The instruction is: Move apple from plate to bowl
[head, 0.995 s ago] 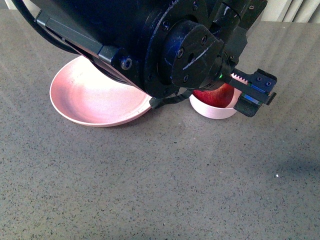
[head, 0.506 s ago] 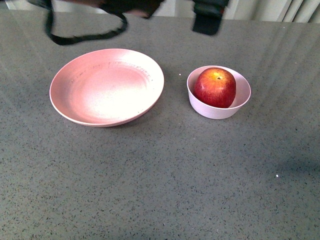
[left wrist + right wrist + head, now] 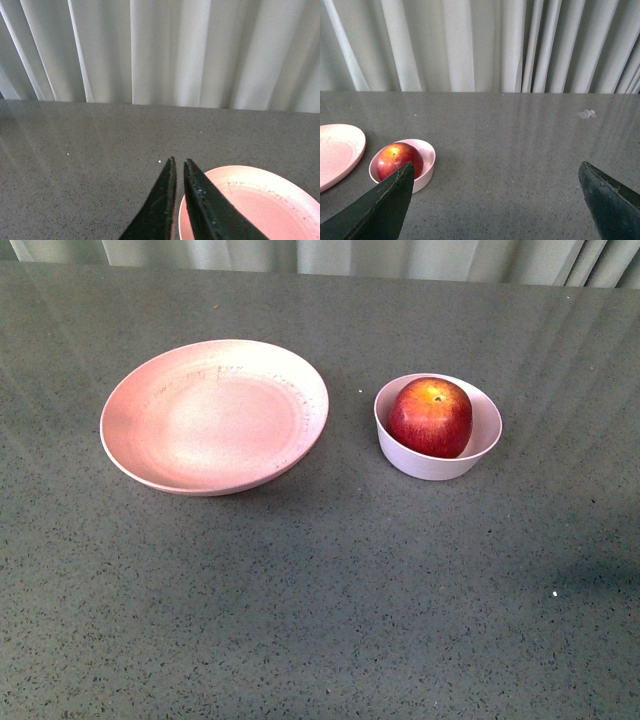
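The left end effector has its jaws nearly together, while the right end effector gapes wide.

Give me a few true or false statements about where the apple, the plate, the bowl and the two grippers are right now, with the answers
1. The glossy dark-red apple sits in the small deep pale pink-white bowl. True.
2. The wide shallow pale-pink plate holds another fruit. False: it is empty.
3. The left gripper is spread wide. False: its fingers are nearly together.
4. The right gripper is open and holds nothing. True.
5. The bowl touches the plate. False: bare grey tabletop lies between them.
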`<state>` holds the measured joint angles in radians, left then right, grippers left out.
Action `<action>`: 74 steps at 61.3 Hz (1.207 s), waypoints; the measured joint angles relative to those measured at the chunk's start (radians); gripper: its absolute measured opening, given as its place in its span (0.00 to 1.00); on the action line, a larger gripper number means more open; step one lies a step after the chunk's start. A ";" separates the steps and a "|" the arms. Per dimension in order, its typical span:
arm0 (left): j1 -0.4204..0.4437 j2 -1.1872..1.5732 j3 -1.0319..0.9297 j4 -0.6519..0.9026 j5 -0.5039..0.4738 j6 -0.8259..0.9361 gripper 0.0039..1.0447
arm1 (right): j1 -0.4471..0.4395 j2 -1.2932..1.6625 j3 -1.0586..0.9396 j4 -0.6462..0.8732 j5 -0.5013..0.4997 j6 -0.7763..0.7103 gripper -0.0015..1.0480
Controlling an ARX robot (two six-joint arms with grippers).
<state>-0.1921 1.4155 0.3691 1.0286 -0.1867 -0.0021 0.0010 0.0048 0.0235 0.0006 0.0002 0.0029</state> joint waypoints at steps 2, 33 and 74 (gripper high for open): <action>0.008 -0.022 -0.020 0.000 0.011 0.000 0.02 | 0.000 0.000 0.000 0.000 0.000 0.000 0.91; 0.106 -0.309 -0.277 -0.033 0.109 0.000 0.01 | 0.000 0.000 0.000 0.000 0.000 0.000 0.91; 0.188 -0.810 -0.354 -0.439 0.187 0.000 0.01 | 0.000 0.000 0.000 0.000 0.000 0.000 0.91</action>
<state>-0.0036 0.6052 0.0151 0.5900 0.0002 -0.0017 0.0010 0.0048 0.0235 0.0006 -0.0002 0.0029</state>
